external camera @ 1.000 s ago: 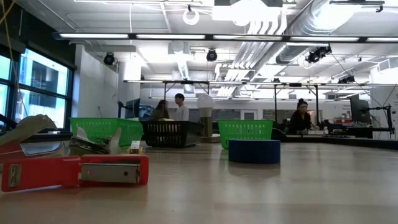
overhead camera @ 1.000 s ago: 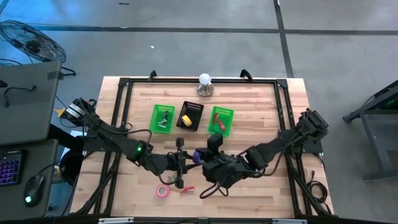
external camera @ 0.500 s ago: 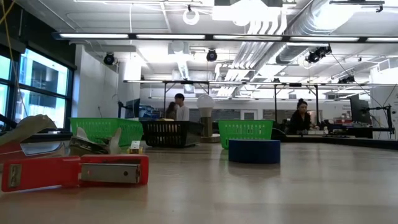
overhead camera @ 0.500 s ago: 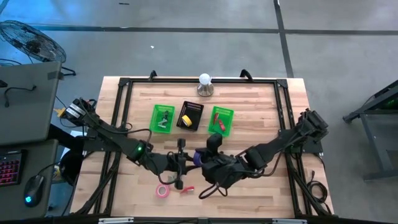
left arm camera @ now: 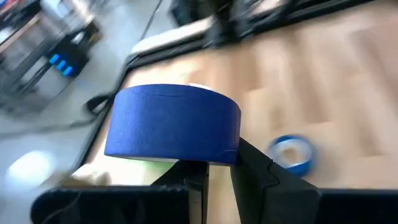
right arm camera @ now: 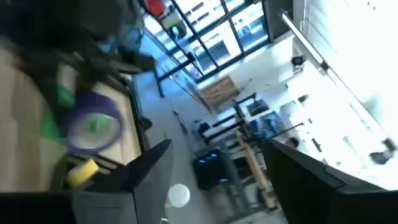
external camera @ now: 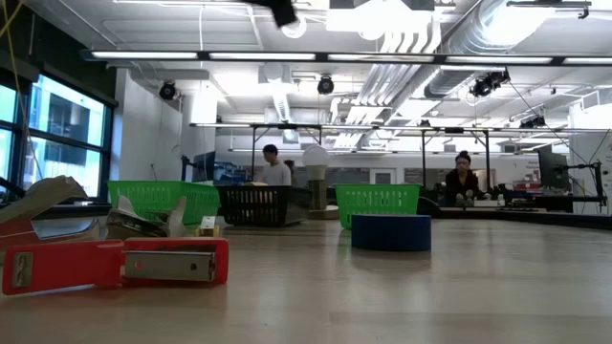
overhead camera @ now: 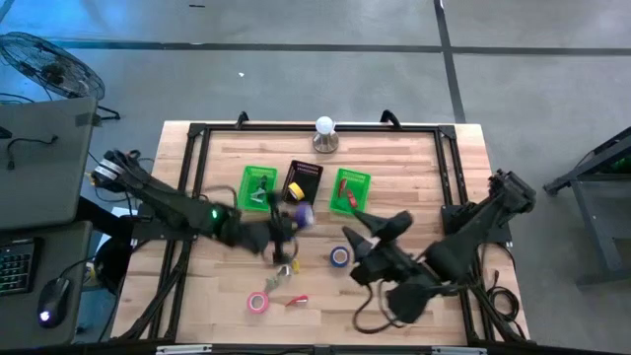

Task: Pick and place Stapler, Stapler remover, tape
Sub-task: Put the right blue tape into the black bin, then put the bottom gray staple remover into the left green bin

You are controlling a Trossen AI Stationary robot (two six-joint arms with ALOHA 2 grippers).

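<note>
My left gripper (overhead camera: 288,223) is shut on the purple tape (overhead camera: 302,212) and holds it in the air just in front of the black bin (overhead camera: 306,174). My right gripper (overhead camera: 357,247) stands open over the table's right half with nothing between its fingers. A blue tape (overhead camera: 340,256) lies flat on the table beside it. The pink tape (overhead camera: 258,302) and the small red stapler (overhead camera: 297,299) lie near the front edge. A pale metal tool (overhead camera: 282,276), perhaps the stapler remover, lies behind them. My left gripper pinches the purple tape's wall at the lower rim (left arm camera: 214,160), on the side nearest the gripper, between its two fingers (left arm camera: 252,168). Whether one finger is inside the core hole is hidden by the roll. The roll is lifted clear of the table with one flat face toward my right gripper.
Three bins stand in a row at the back. The left green bin (overhead camera: 258,187) holds a grey tool, the black bin a yellow tape (overhead camera: 294,190), and the right green bin (overhead camera: 351,190) a red thing. A lamp (overhead camera: 324,133) stands behind them. A black frame runs round the table.
My left gripper has gone from the table's middle toward the far edge with the purple tape, up to the bins. My right gripper has drawn back toward the table's right edge, uncovering the blue tape on the table.
</note>
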